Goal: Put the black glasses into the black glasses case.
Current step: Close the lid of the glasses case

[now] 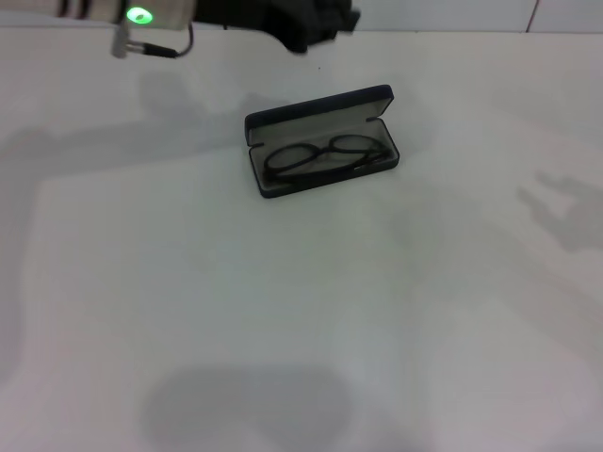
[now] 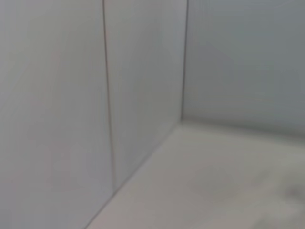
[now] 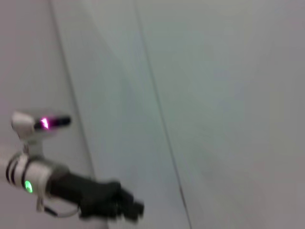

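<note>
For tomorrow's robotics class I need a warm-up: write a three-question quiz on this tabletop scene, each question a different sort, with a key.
1. True or false: the black glasses lie inside the black glasses case.
2. Is the case's lid A) open or B) shut?
3. Fill in: the left hand is at the table's ____ edge, beyond the case.

Key: 1 true; 2 A; 3 far.

White table (image 1: 283, 320) bears soft grey shadows; pale panelled wall (image 2: 57, 95) with thin vertical seams meets it at the rear.
</note>
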Robot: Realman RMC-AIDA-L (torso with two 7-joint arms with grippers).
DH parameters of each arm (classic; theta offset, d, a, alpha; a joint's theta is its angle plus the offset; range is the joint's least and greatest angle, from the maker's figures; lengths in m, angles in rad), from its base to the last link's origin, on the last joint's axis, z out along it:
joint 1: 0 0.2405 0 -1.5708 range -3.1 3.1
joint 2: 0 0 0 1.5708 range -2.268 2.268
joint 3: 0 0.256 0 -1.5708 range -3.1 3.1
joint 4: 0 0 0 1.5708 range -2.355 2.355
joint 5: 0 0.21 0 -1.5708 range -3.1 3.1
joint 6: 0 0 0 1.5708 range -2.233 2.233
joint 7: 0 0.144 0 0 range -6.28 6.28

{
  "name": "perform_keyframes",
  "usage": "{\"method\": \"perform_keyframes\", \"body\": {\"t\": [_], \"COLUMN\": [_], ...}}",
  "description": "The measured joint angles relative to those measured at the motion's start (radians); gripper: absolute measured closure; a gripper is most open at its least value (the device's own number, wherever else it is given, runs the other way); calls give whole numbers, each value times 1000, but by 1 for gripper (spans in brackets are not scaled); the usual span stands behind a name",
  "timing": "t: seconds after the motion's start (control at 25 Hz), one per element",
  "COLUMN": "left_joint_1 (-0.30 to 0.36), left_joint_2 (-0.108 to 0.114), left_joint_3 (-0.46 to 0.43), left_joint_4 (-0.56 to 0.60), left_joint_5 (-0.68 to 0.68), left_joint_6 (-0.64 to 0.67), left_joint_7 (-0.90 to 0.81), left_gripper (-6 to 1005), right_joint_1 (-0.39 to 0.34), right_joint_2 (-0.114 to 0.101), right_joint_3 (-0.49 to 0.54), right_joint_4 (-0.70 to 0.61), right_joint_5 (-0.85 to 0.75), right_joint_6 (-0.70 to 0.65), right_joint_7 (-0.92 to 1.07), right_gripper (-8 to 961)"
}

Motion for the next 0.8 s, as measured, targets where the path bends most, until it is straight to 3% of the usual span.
{"method": "perform_keyframes", "body": {"t": [0.2,0.32,0.8], "left_joint_1": [-47,-51,-45], "left_joint_2": [-69,-89,-104], "left_joint_3": [0,0,13], "left_joint_4": [-1,-5,-86], "left_joint_5": [212,261,269], "left_joint_6": [-137,-171,-287], "left_joint_7": [-44,-58,-55], "left_gripper": [840,830,811], "right_joint_1": [-1,3,41], "right_joint_2": [-1,-1,-2], "right_joint_3": [31,32,19], "right_joint_4": [86,115,174], "right_joint_5": [-2,-2,-2], "right_joint_6": [-10,-10,-10], "right_joint_7": [-45,-58,-84], "right_gripper": [590,589,587]}}
